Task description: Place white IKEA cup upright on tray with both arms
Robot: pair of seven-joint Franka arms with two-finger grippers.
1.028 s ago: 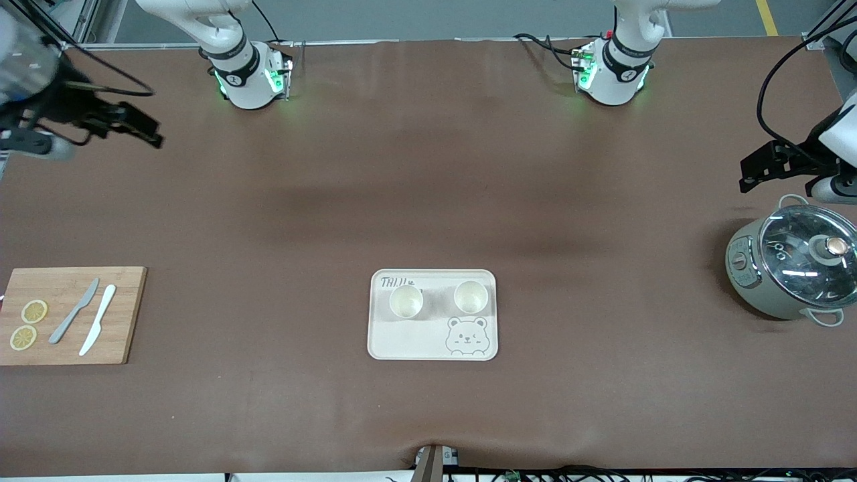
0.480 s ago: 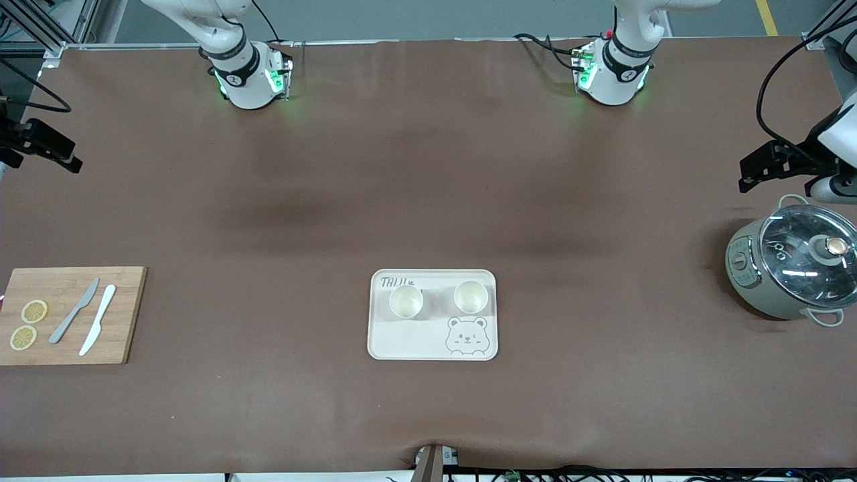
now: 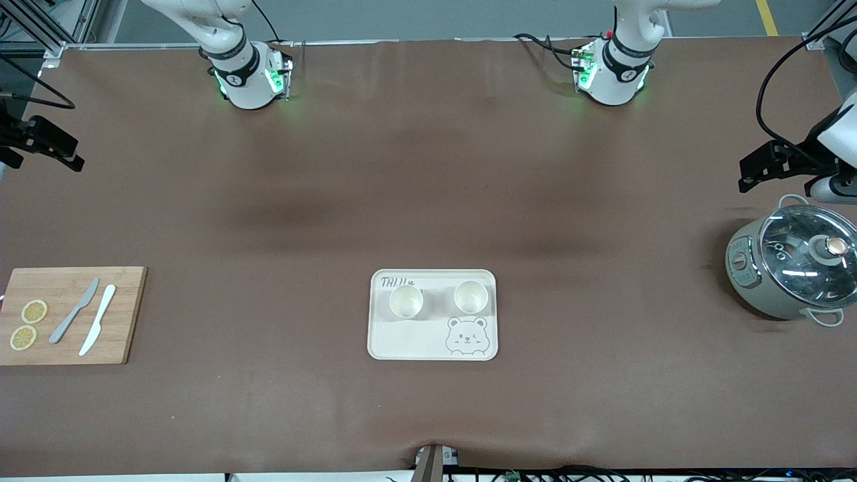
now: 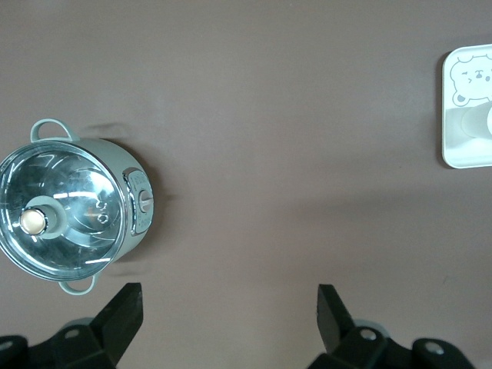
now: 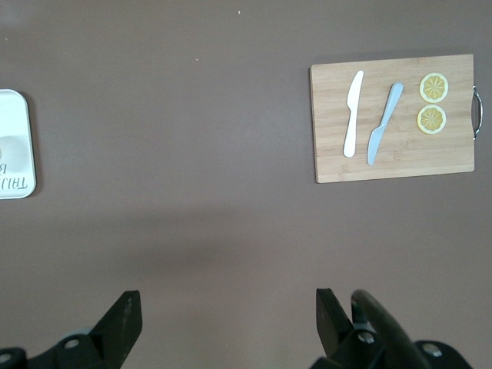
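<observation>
Already, two white cups [image 3: 406,301] [image 3: 470,296] are seen standing upright, mouths up, on the tray [image 3: 408,345], side by side along the edge farther from the front camera, the one toward the right arm's end covering part of the grey lettering. The bear drawing [image 3: 466,335] is left uncovered nearer the camera. The tray itself lies in the middle of the surface [image 3: 428,167], where it can be reached equally from both ends, which suits a job shared between two arms.

Both arms are held high and wide, well apart from the tray. The left pincer [image 4: 228,315] is spread and nothing is held in it; it hangs over bare surface beside the lidded pot [image 3: 793,268] at the left arm's end. The right pincer [image 5: 224,317] is likewise spread and empty, over bare surface toward the right arm's end, with the cutting board [image 3: 127,314] carrying two knives [image 3: 75,310] [image 3: 98,319] and two lemon slices [image 3: 35,310] [image 3: 23,337] well clear of it.

Since the cups are set square and nothing is gripped, the placing is judged to be finished, and the arms appear parked clear so that the cups are not knocked. No cup is seen lying on its side anywhere.
</observation>
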